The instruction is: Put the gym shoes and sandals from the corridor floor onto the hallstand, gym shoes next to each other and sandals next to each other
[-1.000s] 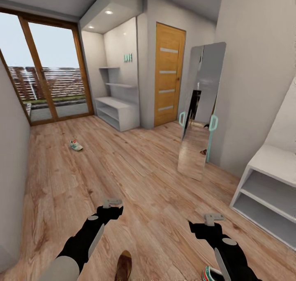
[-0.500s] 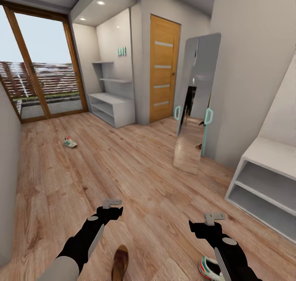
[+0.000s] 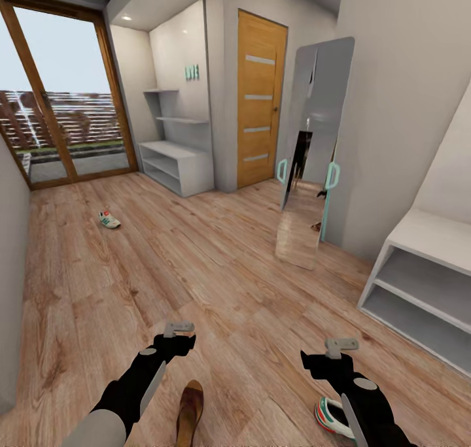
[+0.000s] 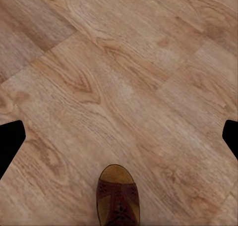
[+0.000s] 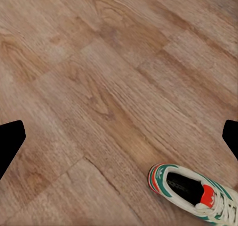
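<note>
One gym shoe (image 3: 109, 219) lies far off on the corridor floor (image 3: 216, 283), towards the glass door. A second gym shoe (image 3: 329, 418) lies close by, partly behind my right forearm, and shows under the right gripper (image 5: 119, 137) as a white, green-striped gym shoe (image 5: 194, 189). A brown sandal (image 3: 190, 410) lies near the bottom edge beside my left arm; its toe end is the sandal (image 4: 118, 196) below the left gripper (image 4: 119, 139). Both grippers, left (image 3: 178, 330) and right (image 3: 341, 346), hang open above bare planks. The hallstand (image 3: 175, 166) stands at the far end. The other sandal is out of view.
A plain white two-shelf bench (image 3: 418, 290) stands against the right wall. A tall mirror (image 3: 307, 166) leans on that wall beyond it. An orange door (image 3: 260, 100) is next to the hallstand. A glass door (image 3: 59, 107) closes the far left.
The whole view has shifted as the camera moved: the sandal and the near gym shoe show further up from the bottom edge. Both arms hold the same pose.
</note>
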Motion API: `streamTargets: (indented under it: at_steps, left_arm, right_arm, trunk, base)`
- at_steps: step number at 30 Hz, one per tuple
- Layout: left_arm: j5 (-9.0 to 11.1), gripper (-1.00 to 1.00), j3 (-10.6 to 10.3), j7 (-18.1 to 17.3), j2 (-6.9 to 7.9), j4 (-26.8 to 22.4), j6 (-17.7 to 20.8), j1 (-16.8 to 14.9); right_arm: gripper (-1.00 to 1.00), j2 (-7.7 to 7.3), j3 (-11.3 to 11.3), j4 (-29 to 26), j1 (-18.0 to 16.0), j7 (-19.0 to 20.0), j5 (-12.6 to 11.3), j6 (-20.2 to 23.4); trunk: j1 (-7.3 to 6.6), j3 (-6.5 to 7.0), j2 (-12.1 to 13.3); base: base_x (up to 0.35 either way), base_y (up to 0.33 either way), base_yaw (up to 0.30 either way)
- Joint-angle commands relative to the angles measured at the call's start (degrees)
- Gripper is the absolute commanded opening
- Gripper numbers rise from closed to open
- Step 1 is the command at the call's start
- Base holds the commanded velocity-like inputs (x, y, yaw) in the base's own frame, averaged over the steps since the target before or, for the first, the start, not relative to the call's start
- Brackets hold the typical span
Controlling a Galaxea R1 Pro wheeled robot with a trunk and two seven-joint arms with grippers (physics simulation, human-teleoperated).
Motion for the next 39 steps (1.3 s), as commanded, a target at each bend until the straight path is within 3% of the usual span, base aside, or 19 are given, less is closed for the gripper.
streamTargets:
  at_steps: [1,22,39]
  left_arm:
    - [-0.11,1.0,0.03,-0.15,0.0,-0.06,0.33,-0.01]
    - [-0.23,1.0,0.09,-0.15,0.0,0.19,-0.81,-0.01]
    - [-0.14,1.0,0.13,-0.15,0.0,0.26,-0.83,-0.01]
  right_arm:
    - [1.0,-0.01,0.0,-0.08,-0.03,-0.01,-0.04,0.3]
    - [1.0,-0.01,0.09,-0.08,0.01,-0.01,-0.05,0.3]
    - [1.0,-0.01,0.09,-0.08,0.01,-0.01,-0.04,0.3]
  trunk:
    - [-0.01,-0.12,-0.02]
    - [-0.01,-0.23,-0.02]
    - [3.72,-4.23,-6.84]
  base:
    - [0.0,0.0,0.0]
    - [-0.119,0.0,0.0]
    - [-0.001,0.0,0.0]
